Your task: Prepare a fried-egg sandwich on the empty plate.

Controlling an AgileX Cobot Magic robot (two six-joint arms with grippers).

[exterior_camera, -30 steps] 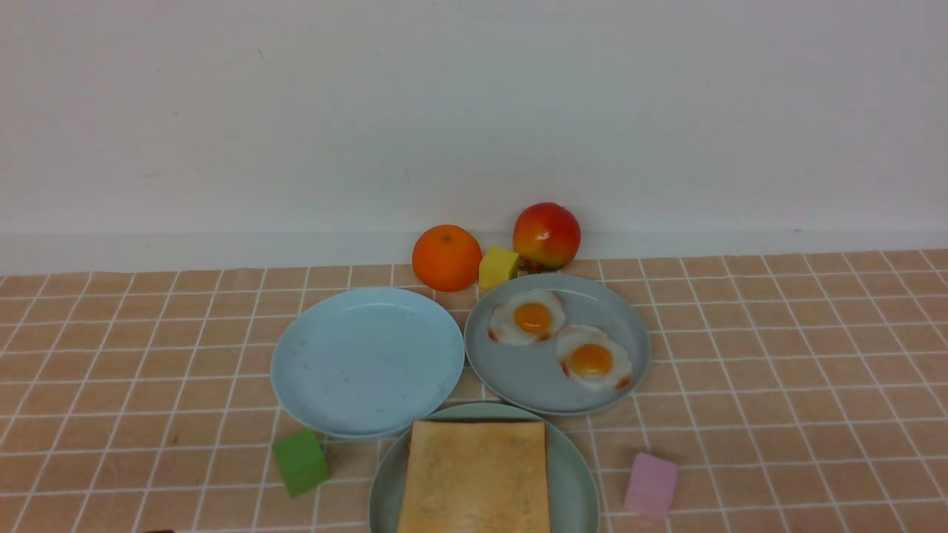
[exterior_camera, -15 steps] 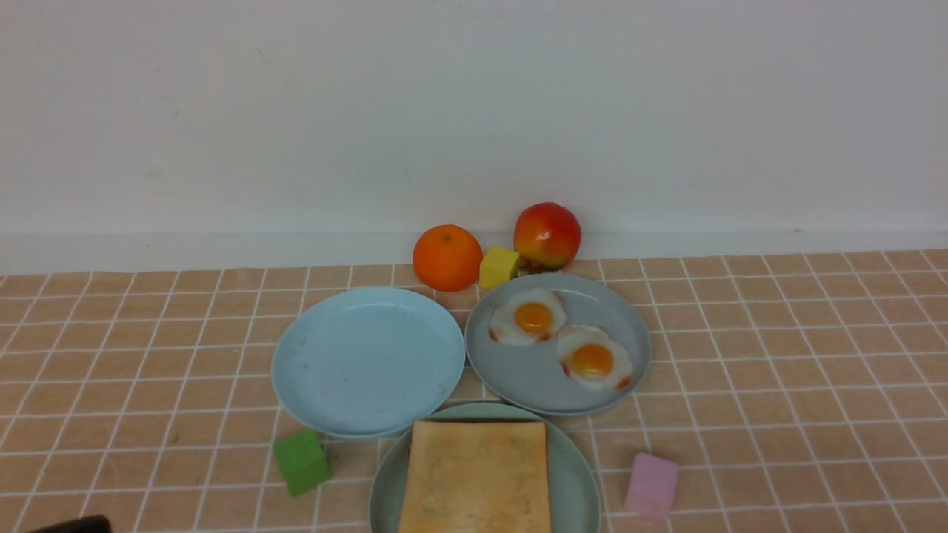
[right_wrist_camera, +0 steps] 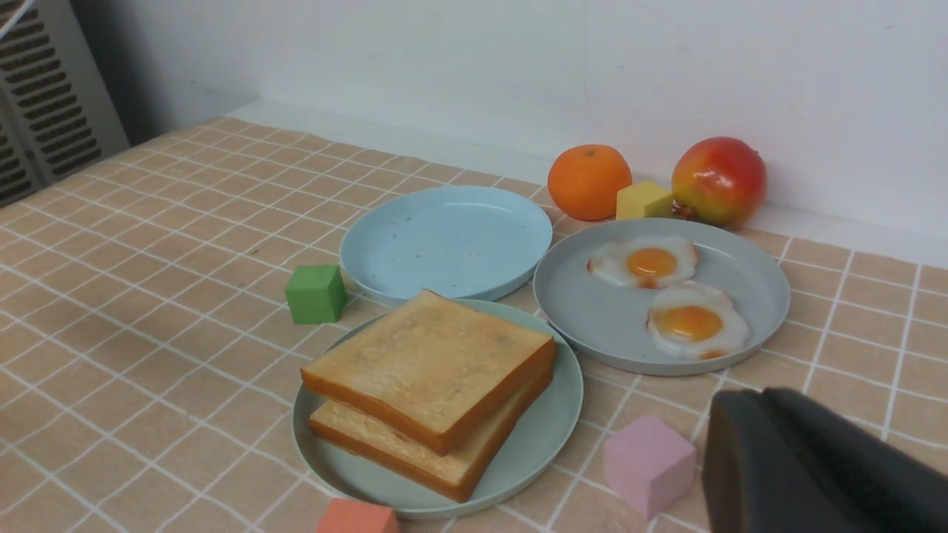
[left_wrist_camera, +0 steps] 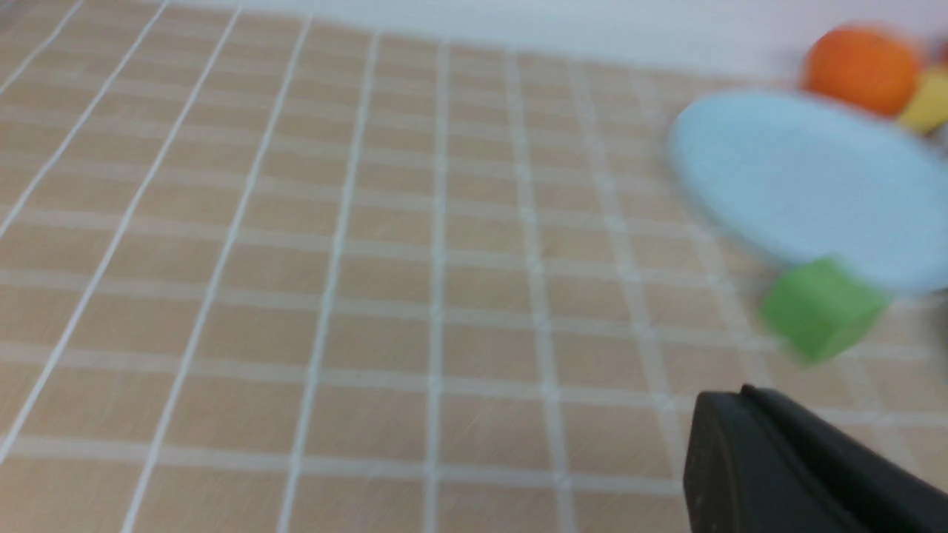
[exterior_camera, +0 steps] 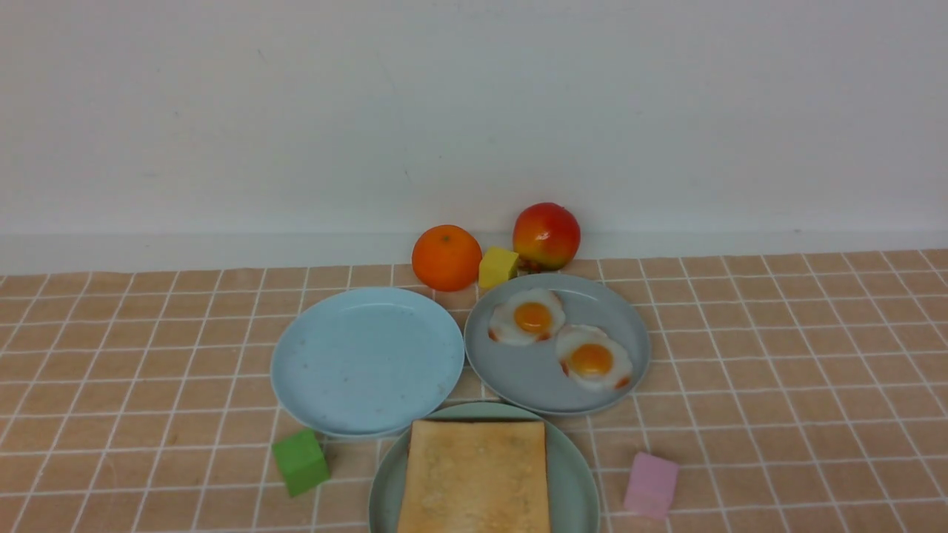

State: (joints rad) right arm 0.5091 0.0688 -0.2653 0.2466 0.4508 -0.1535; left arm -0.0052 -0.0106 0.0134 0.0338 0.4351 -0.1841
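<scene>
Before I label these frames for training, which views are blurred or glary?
Left wrist view: motion-smeared, the light blue plate and green cube streaked. Front view: soft but steady, evenly lit. Right wrist view: sharpest, mild sheen on the fried eggs; the right gripper a dark, unfocused mass.

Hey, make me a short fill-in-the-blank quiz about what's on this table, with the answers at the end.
1. The grey-blue plate holds ____ fried eggs.
2. The toast stack sits on the ____ plate.
3. Between the orange and the apple sits a ____ block.
4. The light blue plate holds ____.

Answers: two; mint-green; yellow; nothing
</scene>
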